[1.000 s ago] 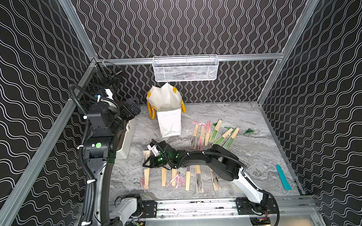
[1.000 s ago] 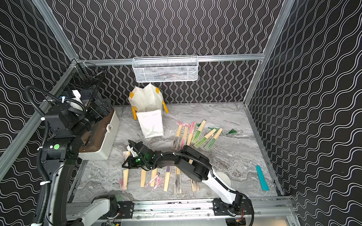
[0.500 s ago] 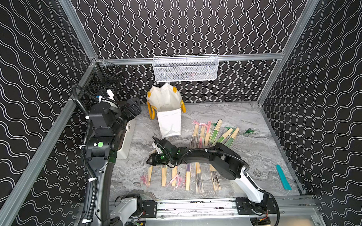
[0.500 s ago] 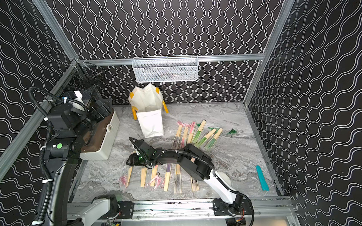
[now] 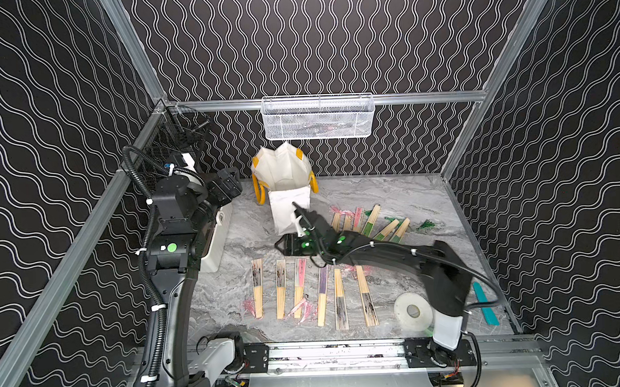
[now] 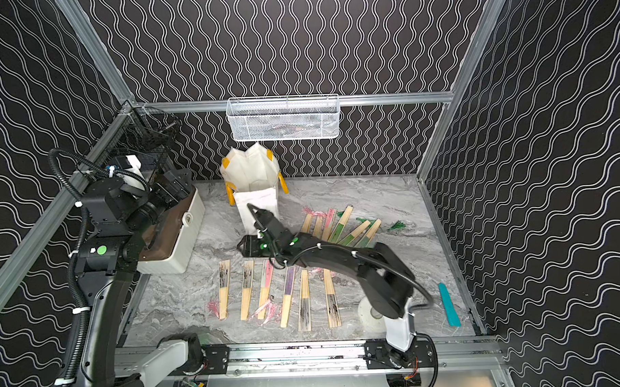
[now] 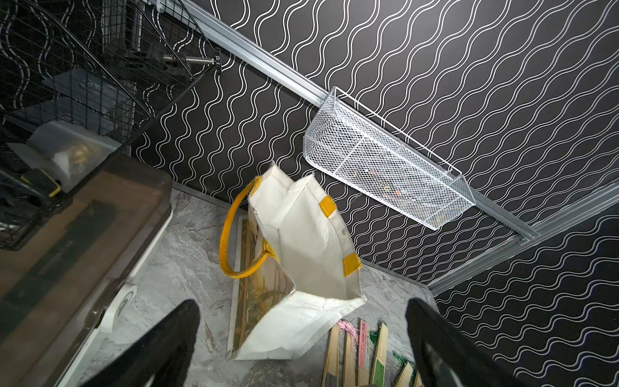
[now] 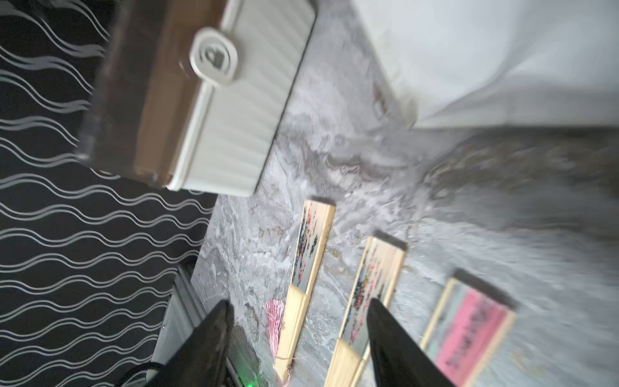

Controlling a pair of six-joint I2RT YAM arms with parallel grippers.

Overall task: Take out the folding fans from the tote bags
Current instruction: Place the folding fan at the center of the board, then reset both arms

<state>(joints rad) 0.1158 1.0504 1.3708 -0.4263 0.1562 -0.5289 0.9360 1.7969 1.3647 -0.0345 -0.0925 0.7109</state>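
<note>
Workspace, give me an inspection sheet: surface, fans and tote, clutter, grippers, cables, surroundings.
Surface: grey marbled tabletop, no spills seen.
Job's things: white tote bag upright, mouth open, contents unclear; near row of fans, six, lying flat; far group of fans, about six, beside the tote.
Clutter: brown-lidded white box, tape roll, teal strip.
Grippers: left gripper open, empty, raised near the box; right gripper open, empty, above the near row.
Cables: black hose zip-tied along the left arm; none lying on fans.
Surroundings: white mesh basket on the back rail, black wire basket in the corner, wavy-patterned walls.
</note>
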